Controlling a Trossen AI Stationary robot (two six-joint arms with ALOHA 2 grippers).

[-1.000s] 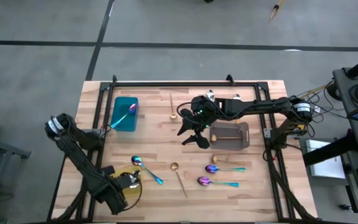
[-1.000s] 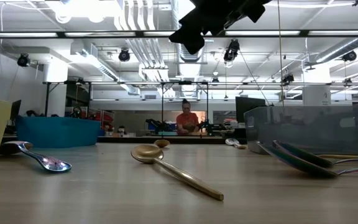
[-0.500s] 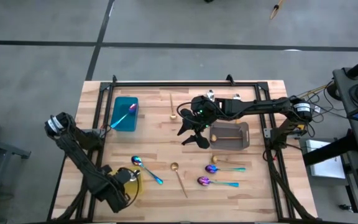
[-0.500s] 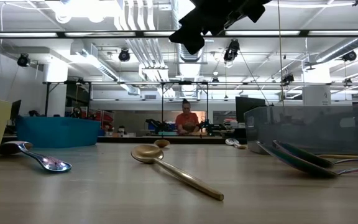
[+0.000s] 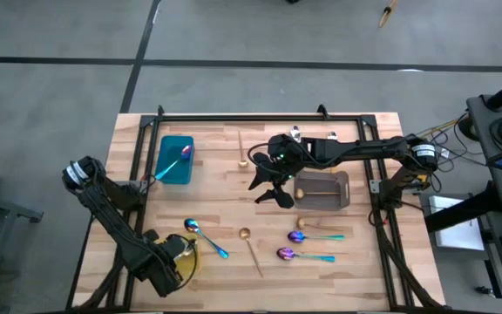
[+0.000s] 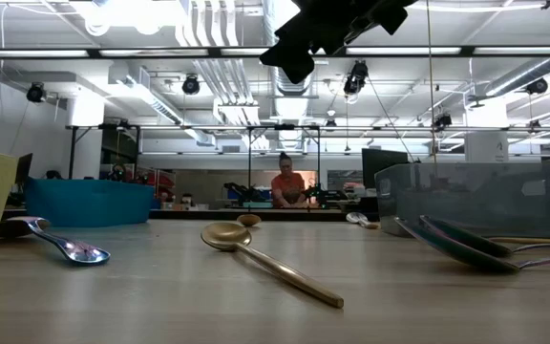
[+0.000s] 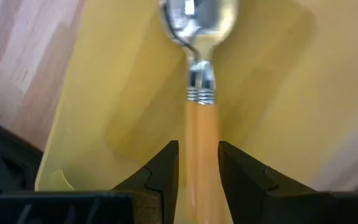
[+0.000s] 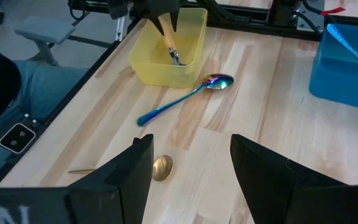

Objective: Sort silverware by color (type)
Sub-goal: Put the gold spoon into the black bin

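My left gripper [image 5: 171,260] points down over the yellow tray [image 8: 148,68] at the table's near left. An orange-handled silver spoon [image 7: 201,93] stands between its slightly parted fingers, bowl down in the tray. My right gripper [image 5: 268,187] hovers open above the table's middle, holding nothing. Loose on the wood lie an iridescent spoon [image 5: 206,237], two more [image 5: 312,235] [image 5: 303,255] and a gold spoon [image 5: 251,249]. Another gold spoon [image 5: 242,150] lies near the far edge. My left gripper comes at the spoon from above, its fingers on either side of the orange handle [image 7: 202,155]. The handle lies against the inner side of one finger [image 7: 232,171], and a thin gap shows at the other. The spoon stands nearly upright, its bowl [image 8: 176,59] down inside the yellow tray.
A teal tray [image 5: 168,170] at the far left holds an iridescent spoon [image 5: 184,151]. A grey tray [image 5: 338,199] right of the middle holds a gold spoon [image 5: 308,194]. A black frame runs along the table's far and side edges. A person sits far behind the table [image 6: 287,186].
My left gripper has turned a little about its own axis while staying over the yellow tray. My right gripper and the spoons on the table have kept still.
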